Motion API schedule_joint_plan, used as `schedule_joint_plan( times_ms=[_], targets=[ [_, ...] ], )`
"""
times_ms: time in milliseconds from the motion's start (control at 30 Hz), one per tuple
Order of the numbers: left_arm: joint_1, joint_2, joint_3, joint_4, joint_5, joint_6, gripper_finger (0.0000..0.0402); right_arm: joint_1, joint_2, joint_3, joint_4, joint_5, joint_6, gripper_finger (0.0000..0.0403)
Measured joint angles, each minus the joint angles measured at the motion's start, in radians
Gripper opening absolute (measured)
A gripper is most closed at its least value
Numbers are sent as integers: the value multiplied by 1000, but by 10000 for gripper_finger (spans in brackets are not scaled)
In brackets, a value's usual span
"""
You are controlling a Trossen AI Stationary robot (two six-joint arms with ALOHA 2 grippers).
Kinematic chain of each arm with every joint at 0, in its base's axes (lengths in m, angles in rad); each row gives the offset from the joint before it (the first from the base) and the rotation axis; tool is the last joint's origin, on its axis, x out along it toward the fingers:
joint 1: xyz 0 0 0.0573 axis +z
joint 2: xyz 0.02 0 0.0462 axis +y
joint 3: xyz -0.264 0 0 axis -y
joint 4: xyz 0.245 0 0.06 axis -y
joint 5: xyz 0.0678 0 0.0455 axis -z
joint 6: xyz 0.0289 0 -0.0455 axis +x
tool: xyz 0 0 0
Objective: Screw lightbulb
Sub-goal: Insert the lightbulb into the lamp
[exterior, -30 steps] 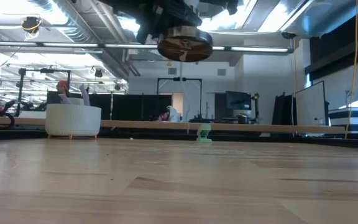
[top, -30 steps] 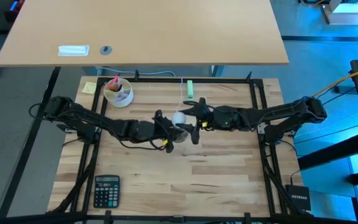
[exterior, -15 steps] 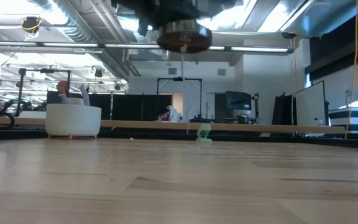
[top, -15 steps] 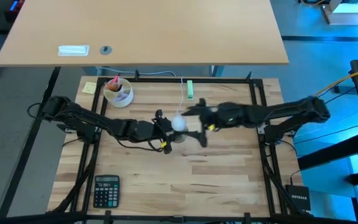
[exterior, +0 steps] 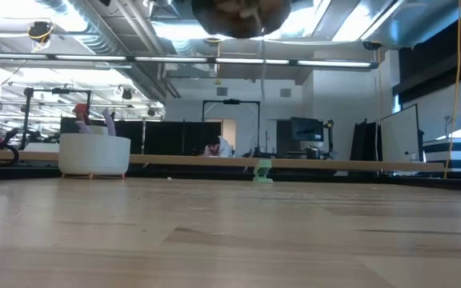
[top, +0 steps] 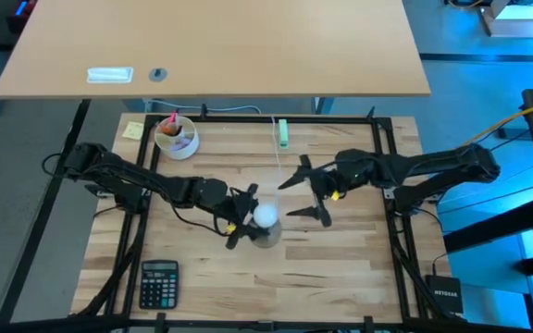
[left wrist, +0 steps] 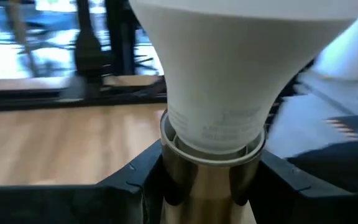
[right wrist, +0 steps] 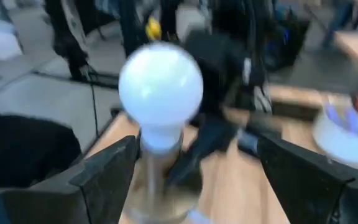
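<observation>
While my left claw (top: 241,225) held the shiny metal socket (left wrist: 210,186) up off the table, the lightbulb (top: 266,216) stood in it with its round white head on top. That claw was clenched on the socket, one dark finger (left wrist: 135,183) on each side, as my left wrist view showed. The bulb sat near the middle of the wooden table (top: 340,268), a little toward the left arm. In the low view I could only see the brown underside of the socket (exterior: 230,12) hanging high over the boards.

My right claw (top: 309,190) was let go and spread wide, holding nothing. It hung just to the right of the bulb, not touching it. My right wrist view showed the bulb (right wrist: 160,84) sitting between my two wide fingers (right wrist: 104,171) but farther off.

I think the bulb was partly in, and I could not tell how tight it was. Here is what could go wrong. If it was only a little way in, a bump from my right claw could tip it or knock it out, and it would drop on the table. If I squeezed the white head too hard, it might crack. If my left claw slipped, the socket would turn with the bulb and nothing would get tighter. The thin white cord (top: 277,153) ran to the far side and could snag.

A white bowl (top: 176,137) and a calculator (top: 158,282) sat well apart.
</observation>
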Motion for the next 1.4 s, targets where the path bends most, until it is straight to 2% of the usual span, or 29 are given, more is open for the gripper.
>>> schedule_joint_plan(
  times_ms=[133, 233, 367, 733, 1000, 1100, 1233, 1400],
  targets=[
    [2, 7, -1, 14, 52, -5, 164, 0, 76, -7, 186, -70, -45, 329],
    [3, 9, -2, 13, 75, -9, 164, 0, 141, -9, 278, -187, -47, 328],
    [2, 9, -2, 10, 87, -13, 164, 0, 192, -6, 376, -222, -42, 328],
    [6, 9, -2, -1, 88, -39, 164, 0, 224, -8, 404, -249, -39, 325],
    [17, 11, -4, -21, 68, -60, 164, 0, 237, -6, 387, -247, -36, 263],
    [17, 11, -4, -29, 20, -59, 164, 0, 229, -7, 364, -199, -34, 244],
    [14, 3, -5, -47, -85, -56, 164, 3, 211, -7, 312, -65, -23, 240],
    [-12, -12, -6, -71, -350, -43, 164, 2, 203, -5, 271, 134, 29, 240]
  ],
)
